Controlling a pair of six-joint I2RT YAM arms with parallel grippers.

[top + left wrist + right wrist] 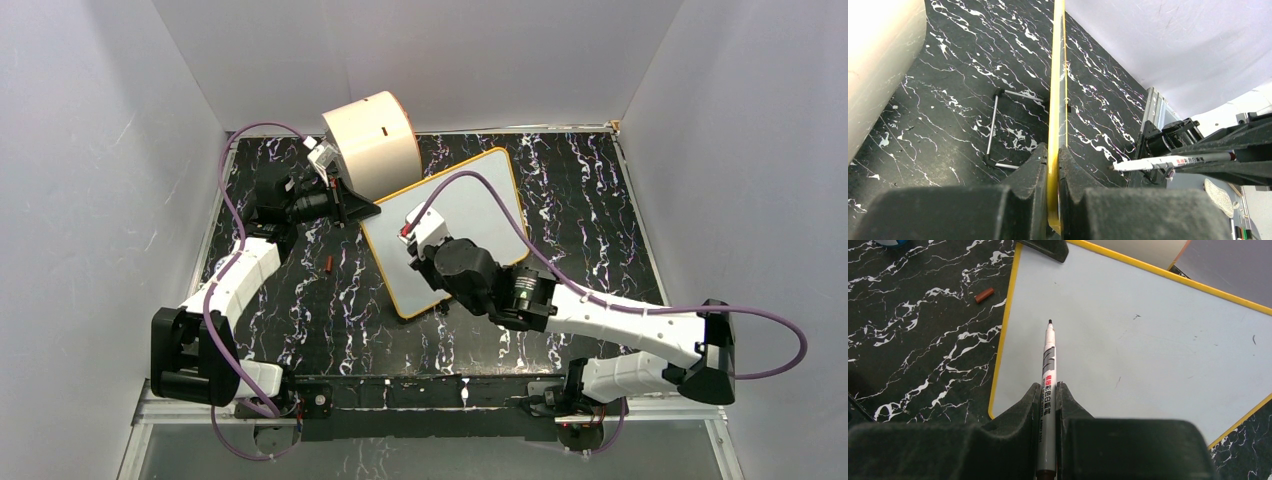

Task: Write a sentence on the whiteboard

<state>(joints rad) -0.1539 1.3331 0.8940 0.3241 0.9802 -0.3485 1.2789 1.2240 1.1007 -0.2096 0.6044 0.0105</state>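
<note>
Right fingers (1023, 412) pinch a marker (1049, 365) by its barrel, tip over the whiteboard (1148, 350) near its yellow-rimmed edge; contact cannot be confirmed. Left fingers (1030, 172) are clamped on the whiteboard's rim at a corner. Whiteboard sits mid-worktop (590, 200). A red-brown cap (984, 294) lies just off the whiteboard's rim; a cream drum (372, 142) sits beside its far corner.

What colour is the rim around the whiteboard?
Yellow-orange: a thin band edging the whiteboard and its plain white face. It shows best in the right wrist view.
</note>
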